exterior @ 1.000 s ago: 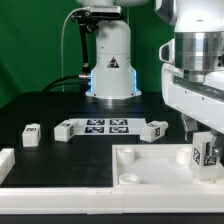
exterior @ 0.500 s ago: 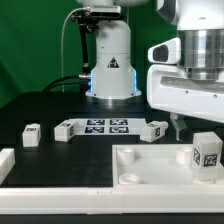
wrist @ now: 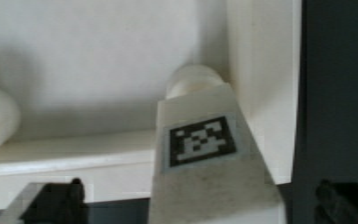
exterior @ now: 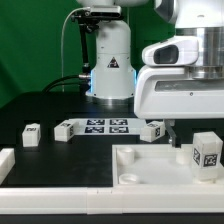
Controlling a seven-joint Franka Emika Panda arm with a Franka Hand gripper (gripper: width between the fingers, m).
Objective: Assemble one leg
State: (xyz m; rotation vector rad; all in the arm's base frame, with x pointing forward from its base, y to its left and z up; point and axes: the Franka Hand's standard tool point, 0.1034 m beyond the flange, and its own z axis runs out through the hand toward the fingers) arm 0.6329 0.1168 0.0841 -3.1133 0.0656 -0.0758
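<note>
The Panda arm is seen with its base upright at the back, while its white wrist housing is held low and pointed downward. The gripper is spread, its dark fingertips set wide apart.

The exterior view sits low, nearly level with the worktop, facing the robot base. The wrist view looks steeply down, very close. Both share the leg and tabletop corner.
</note>
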